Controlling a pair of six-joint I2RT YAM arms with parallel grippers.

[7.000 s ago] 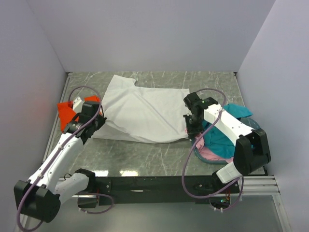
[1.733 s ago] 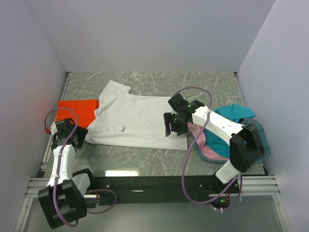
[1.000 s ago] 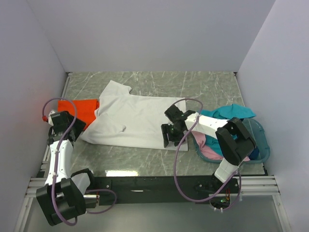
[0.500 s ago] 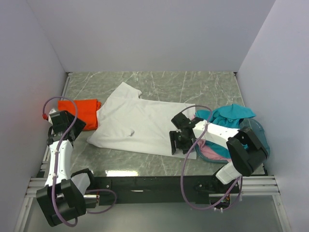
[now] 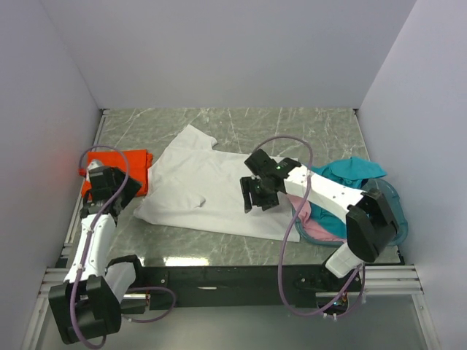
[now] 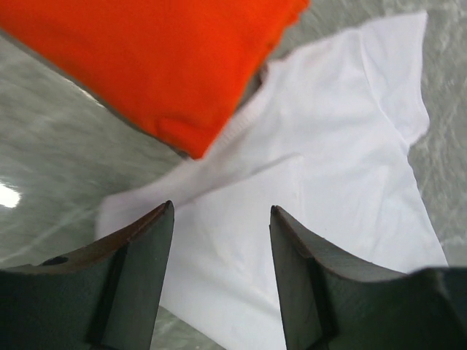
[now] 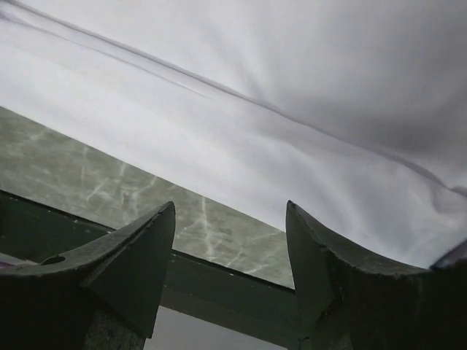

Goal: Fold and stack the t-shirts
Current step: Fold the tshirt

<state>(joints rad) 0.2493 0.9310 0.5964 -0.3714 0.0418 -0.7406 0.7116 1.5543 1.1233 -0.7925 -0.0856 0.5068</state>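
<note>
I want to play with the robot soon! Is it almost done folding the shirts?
Not yet. The orange t-shirt at the left looks folded. The white t-shirt lies spread on the table, not folded; the left gripper and right gripper are both open, holding nothing. The teal t-shirt and pink t-shirt sit crumpled in the basket.

Closed in on three sides by plain pale lilac-grey panels: back wall [image 5: 233, 51], left wall [image 5: 36, 109], right wall [image 5: 430, 109]; floored by a table [image 5: 306, 127] topped in glossy grey-green marble pattern with white veins; bounded at the near edge by a black beam [image 5: 219, 277] on silver rails [image 5: 405, 275]; lit softly and evenly, with bright glints [image 5: 182, 260] along the near edge of the tabletop.
</note>
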